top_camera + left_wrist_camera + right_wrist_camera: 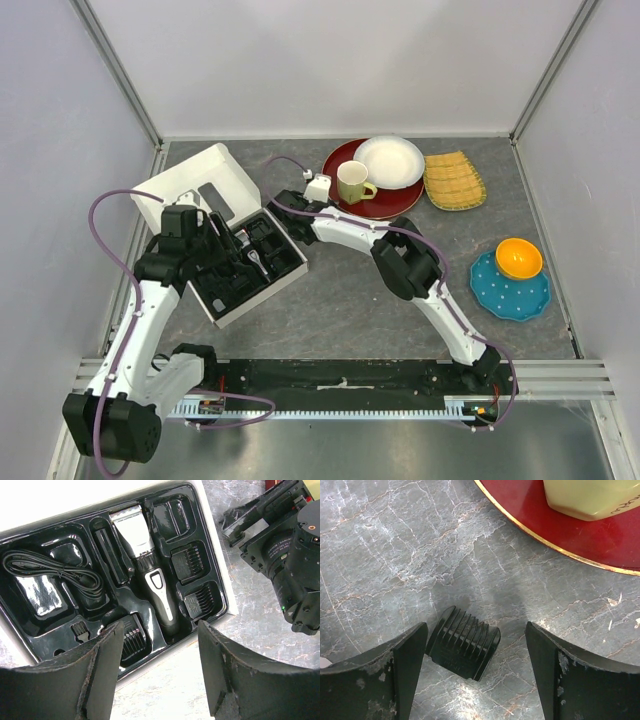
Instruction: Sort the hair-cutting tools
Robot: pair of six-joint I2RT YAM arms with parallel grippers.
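Straddling the ribbed black plastic comb guard (465,642), spread R gripper (476,630) is to be closed, then moved to black moulded tray (37,592); L gripper (160,627) held spread, empty.

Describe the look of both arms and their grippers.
Both the left arm and right arm have white links joined by black cylindrical joints, each trailed by a looping purple cable. One joint bears white lettering. The left gripper and right gripper carry broad black fingers, scuffed pale at the edges.
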